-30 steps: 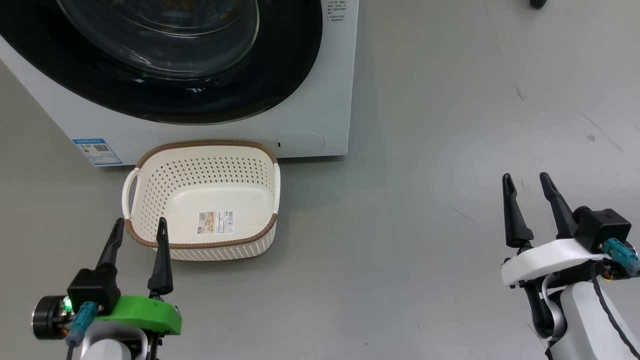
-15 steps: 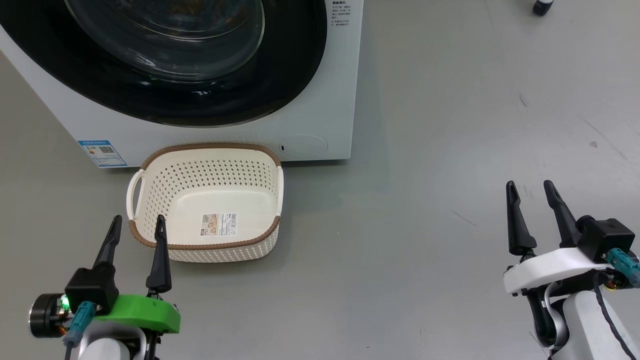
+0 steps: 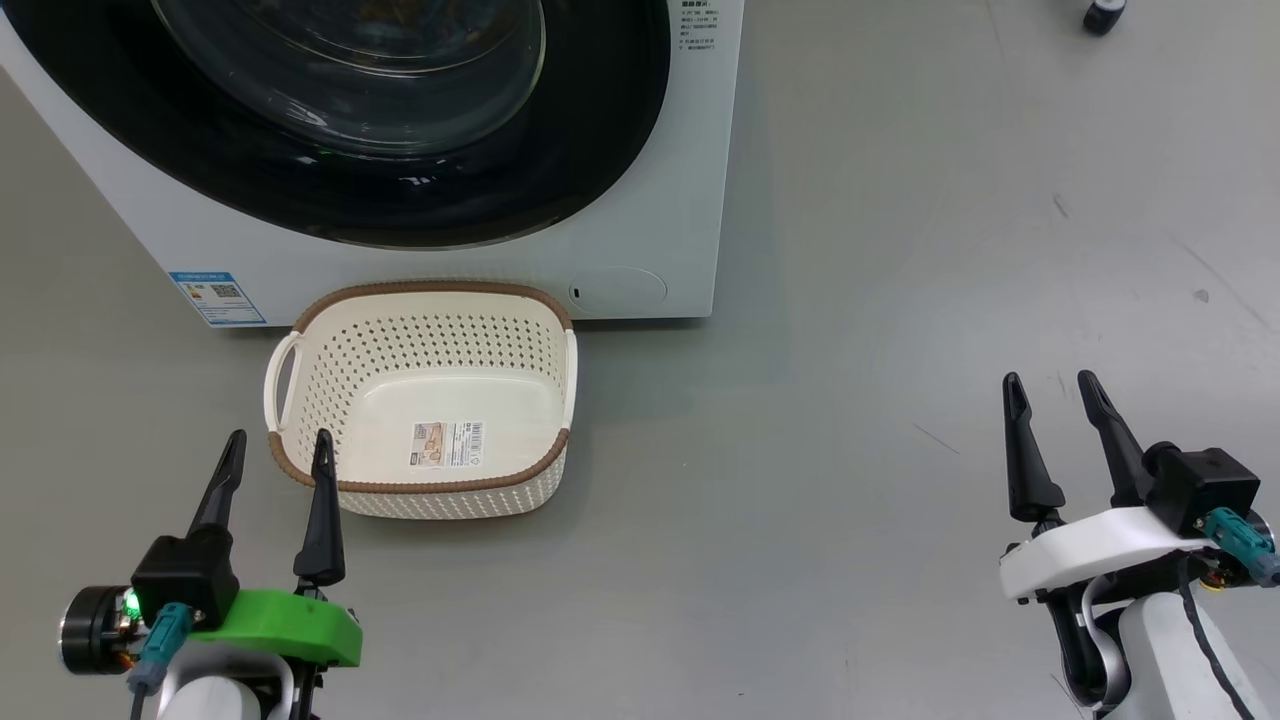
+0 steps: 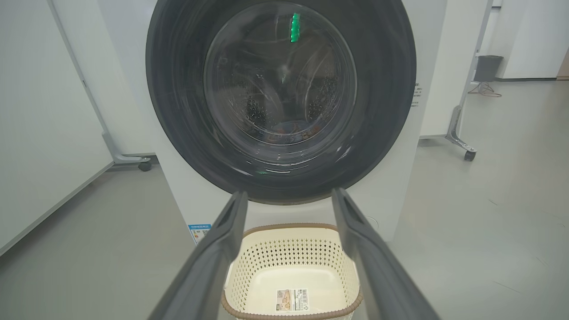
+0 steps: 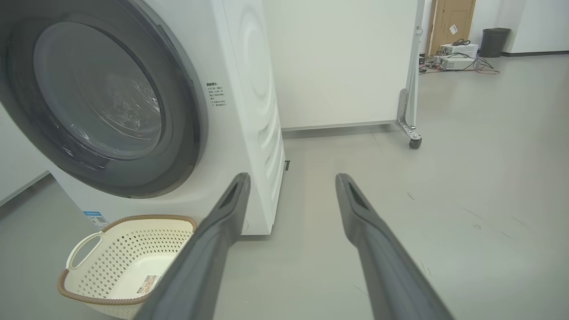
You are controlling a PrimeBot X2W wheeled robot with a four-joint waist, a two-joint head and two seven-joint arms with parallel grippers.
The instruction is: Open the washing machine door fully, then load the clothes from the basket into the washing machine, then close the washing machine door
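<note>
The white washing machine (image 3: pixel 640 200) stands at the top left, and its door (image 3: pixel 600 150) with the black rim lies flush against the front. Through the door glass a bit of the clothes (image 4: pixel 293 129), orange and blue, lies low in the drum. The cream basket (image 3: pixel 440 487) sits on the floor right before the machine; only its barcode sticker shows inside. My left gripper (image 3: pixel 280 437) hovers open at the basket's near left corner. My right gripper (image 3: pixel 1049 378) is open too, far right over bare floor. The wrist views show the left gripper (image 4: pixel 289 194) and right gripper (image 5: pixel 292 176) holding nothing.
Grey floor spreads to the right of the machine. A white partition (image 5: pixel 346 62) on casters (image 5: pixel 414 143) stands behind the machine's right side, another panel (image 4: pixel 44 89) on its left. A dark bin (image 5: pixel 491 42) and cables lie far back.
The head view has shifted a little, so machine and basket sit slightly further right in it. Both grippers stay open and hold their places.
</note>
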